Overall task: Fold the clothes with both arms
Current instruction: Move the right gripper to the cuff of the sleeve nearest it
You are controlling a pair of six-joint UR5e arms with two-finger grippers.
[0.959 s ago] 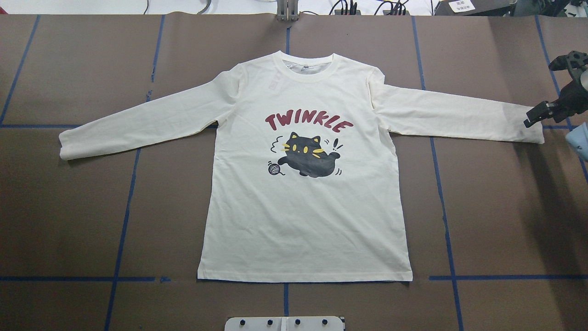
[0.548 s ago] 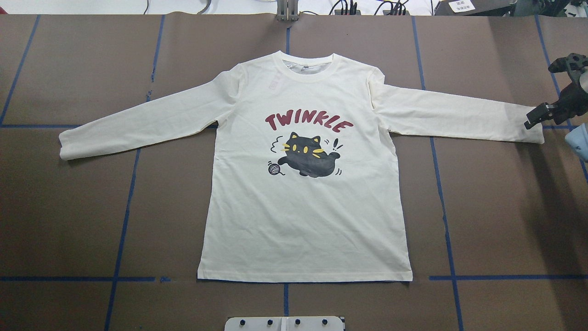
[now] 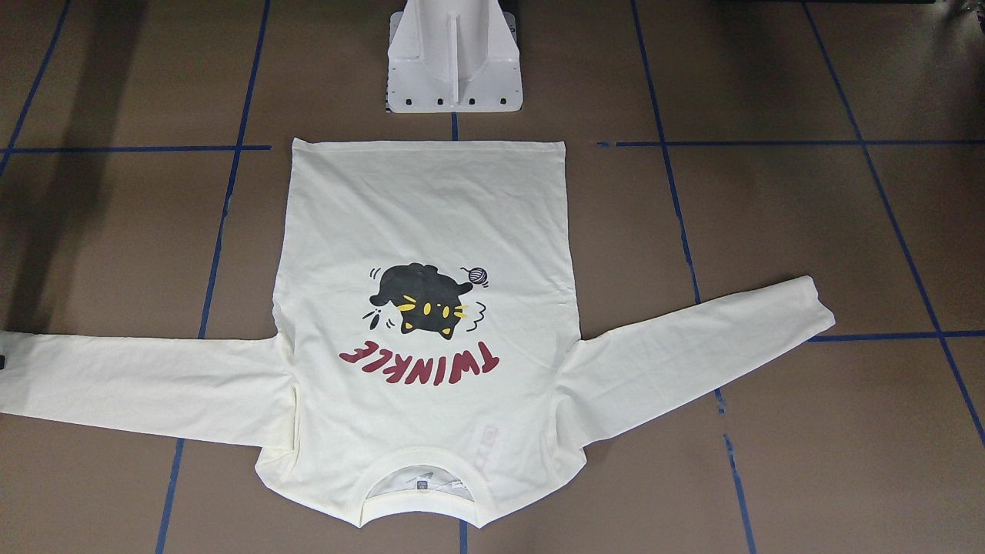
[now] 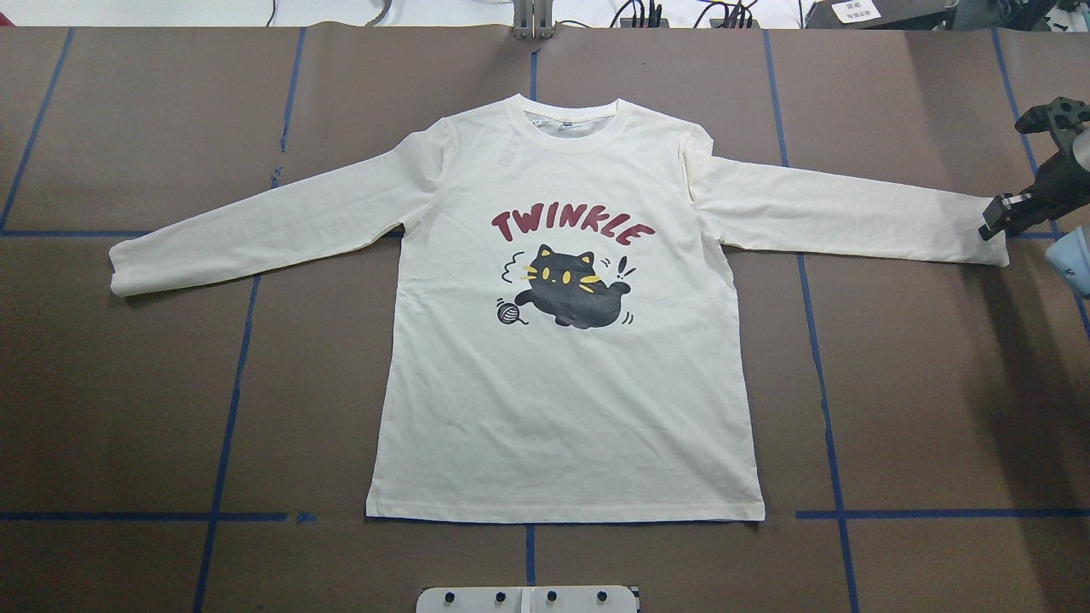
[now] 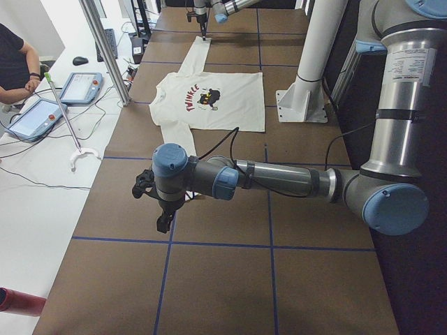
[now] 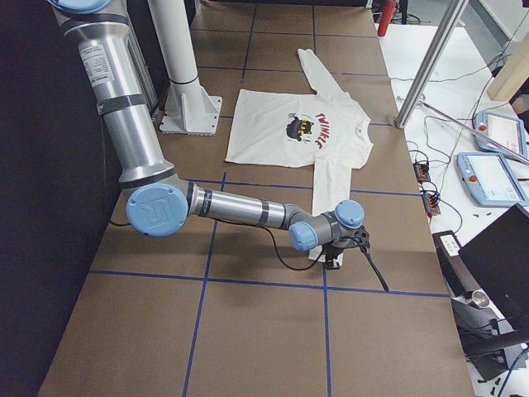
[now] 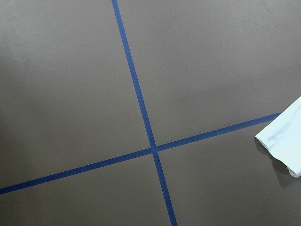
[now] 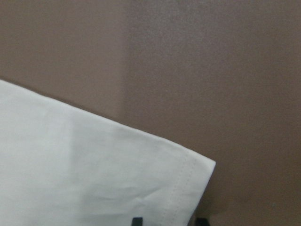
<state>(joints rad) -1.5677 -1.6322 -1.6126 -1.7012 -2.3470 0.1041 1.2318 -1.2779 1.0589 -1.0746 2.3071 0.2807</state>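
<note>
**Table** (image 4: 894,383): brown surface marked off with blue tape lines (image 7: 141,108).

**T-shirt** (image 4: 562,400): lies flat in the middle of the table, print side up, collar away from the robot, both sleeves spread outward. No fold made. It sits exactly where it sat a second ago; nothing on it has shifted.

**Right arm** (image 6: 248,211): reaches out low along the table to the end of the shirt's right sleeve.

**Left arm** (image 5: 279,180): stretched out high over bare table, beyond the left sleeve end.

**Right gripper** (image 4: 993,225): the only thing that has changed. Over the last second it has settled slightly lower, and it now stands at the very end of the cuff (image 8: 188,188). The wrist view shows two dark fingertips (image 8: 137,220) set apart with the cuff's hem between them: jaws closing, cloth not yet pinched and still flat.

**Left gripper** (image 5: 162,222): seen only from the side; whether released or clenched cannot be told. Its camera shows the left cuff (image 7: 282,141) at the edge of view, near but apart.

**Finding:** task at its start. Judged, the right side is closing on its cuff; the left side has further to travel.
</note>
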